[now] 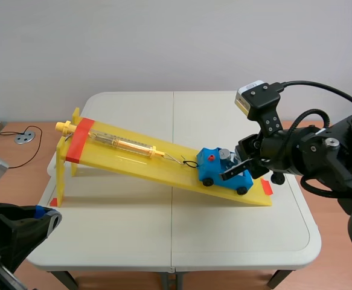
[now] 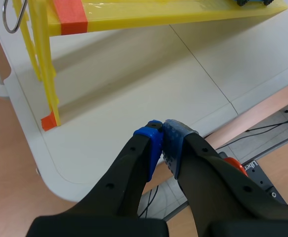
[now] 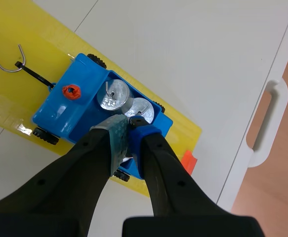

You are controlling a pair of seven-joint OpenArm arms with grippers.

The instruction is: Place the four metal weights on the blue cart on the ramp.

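At least three weights point(image 3: 113, 96) sit in the cart point(image 3: 64, 111). Right gripper point(image 3: 130, 129) clenched over them, left gripper point(image 2: 162, 129) clenched empty

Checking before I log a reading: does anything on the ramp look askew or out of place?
Nothing stands out. The blue cart sits square on the yellow ramp, hooked to the spring scale, and the metal weights visible in it stand upright.
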